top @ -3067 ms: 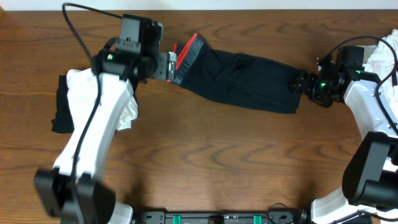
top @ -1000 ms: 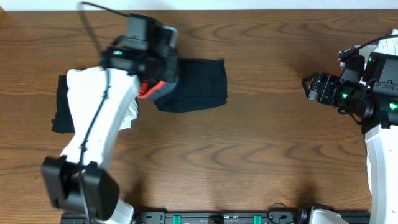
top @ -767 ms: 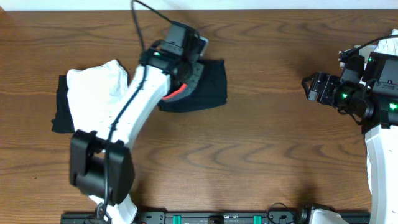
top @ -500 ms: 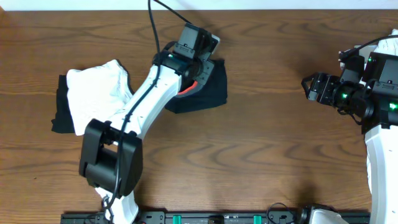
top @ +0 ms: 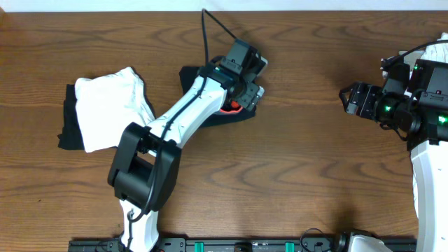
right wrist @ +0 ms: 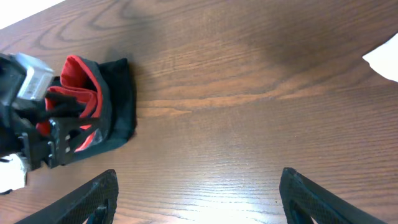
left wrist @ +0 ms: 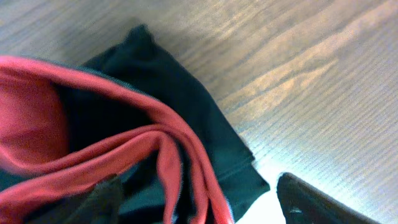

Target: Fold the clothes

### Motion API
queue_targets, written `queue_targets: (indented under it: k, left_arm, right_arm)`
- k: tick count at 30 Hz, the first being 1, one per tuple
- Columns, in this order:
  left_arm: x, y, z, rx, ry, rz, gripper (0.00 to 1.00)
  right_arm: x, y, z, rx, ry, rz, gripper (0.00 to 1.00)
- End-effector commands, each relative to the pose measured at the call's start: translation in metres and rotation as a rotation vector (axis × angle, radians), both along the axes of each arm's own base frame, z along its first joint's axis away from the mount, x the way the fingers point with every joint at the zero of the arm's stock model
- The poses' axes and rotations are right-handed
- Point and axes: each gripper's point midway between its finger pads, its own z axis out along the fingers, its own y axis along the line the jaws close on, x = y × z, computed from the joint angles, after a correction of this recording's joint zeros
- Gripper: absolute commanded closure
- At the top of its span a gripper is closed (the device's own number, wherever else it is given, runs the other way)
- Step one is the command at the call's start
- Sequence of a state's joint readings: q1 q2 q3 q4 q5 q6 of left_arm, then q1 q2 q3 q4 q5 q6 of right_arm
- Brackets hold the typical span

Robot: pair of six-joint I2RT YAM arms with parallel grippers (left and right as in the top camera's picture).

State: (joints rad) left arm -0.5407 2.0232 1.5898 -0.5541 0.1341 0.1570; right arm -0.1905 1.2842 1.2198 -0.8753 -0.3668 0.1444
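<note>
The black trousers [top: 192, 78] lie folded in a small bundle at the table's upper middle, and their red waistband [top: 227, 108] peeks out beside my left gripper [top: 245, 98]. In the left wrist view the left gripper [left wrist: 205, 208] is open, and the red waistband [left wrist: 168, 155] and black cloth [left wrist: 186, 106] lie loose between its fingers [left wrist: 102, 202]. My right gripper [top: 346, 98] hovers open far to the right over bare wood. From the right wrist view the right gripper [right wrist: 199, 205] holds nothing, and the trousers [right wrist: 118, 106] show at the left.
A white garment [top: 108, 101] lies on another black one [top: 66, 122] at the left. More white cloth [top: 437, 52] sits at the far right edge, behind the right arm. The left arm [top: 175, 129] stretches diagonally across the left half of the table.
My left gripper swept rightward across the folded trousers with the waistband end, then opened and let go of it. The right arm has moved up.
</note>
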Motion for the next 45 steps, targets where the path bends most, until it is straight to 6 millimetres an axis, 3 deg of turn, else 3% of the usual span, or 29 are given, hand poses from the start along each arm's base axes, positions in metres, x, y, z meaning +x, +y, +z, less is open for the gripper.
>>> queue_targets:
  k: [1,5,10,18,20,23,28,36,38,41,42,43,45]
  left_arm:
    - [0.014,0.009,0.074,-0.044,-0.12,0.044,0.14]
    - [0.004,0.048,0.084,0.019,-0.072,0.148,0.14]
    - [-0.008,0.095,0.058,0.046,0.095,0.32,0.15]
    - [-0.02,0.094,0.005,0.0,0.264,0.303,0.23]
    - [-0.018,0.092,0.0,-0.004,0.268,0.3,0.31]
    - [-0.014,0.083,0.001,-0.049,0.265,0.282,0.51]
    - [-0.002,0.062,0.011,-0.145,0.221,0.238,0.94]
    - [0.034,-0.004,0.049,-0.309,-0.035,0.052,0.94]
    - [0.035,-0.021,0.049,-0.321,-0.07,0.008,0.94]
    - [0.028,-0.039,0.033,-0.309,-0.053,-0.034,0.92]
    - [0.023,-0.043,0.025,-0.299,-0.033,-0.042,0.83]
    - [0.017,-0.046,0.015,-0.285,-0.006,-0.049,0.66]
    - [0.012,-0.047,0.006,-0.27,0.023,-0.052,0.41]
  right_arm:
    - [-0.001,-0.003,0.005,-0.006,-0.015,-0.001,0.19]
    - [-0.001,-0.003,0.005,-0.006,-0.015,-0.001,0.18]
    - [0.0,-0.004,0.006,-0.008,-0.023,-0.001,0.18]
    - [0.002,-0.004,0.007,-0.01,-0.028,-0.001,0.18]
    - [0.001,-0.004,0.006,-0.009,-0.028,-0.002,0.17]
    - [0.002,-0.004,0.007,-0.01,-0.029,-0.002,0.18]
    - [0.004,-0.004,0.008,-0.012,-0.04,-0.002,0.18]
    - [0.004,-0.004,0.008,-0.011,-0.04,-0.002,0.18]
    - [0.004,-0.004,0.008,-0.011,-0.039,-0.002,0.18]
    - [0.003,-0.004,0.008,-0.011,-0.039,-0.001,0.18]
    - [0.003,-0.004,0.008,-0.011,-0.039,-0.001,0.18]
    - [0.003,-0.004,0.008,-0.01,-0.037,-0.001,0.18]
    - [0.003,-0.004,0.007,-0.009,-0.034,-0.001,0.18]
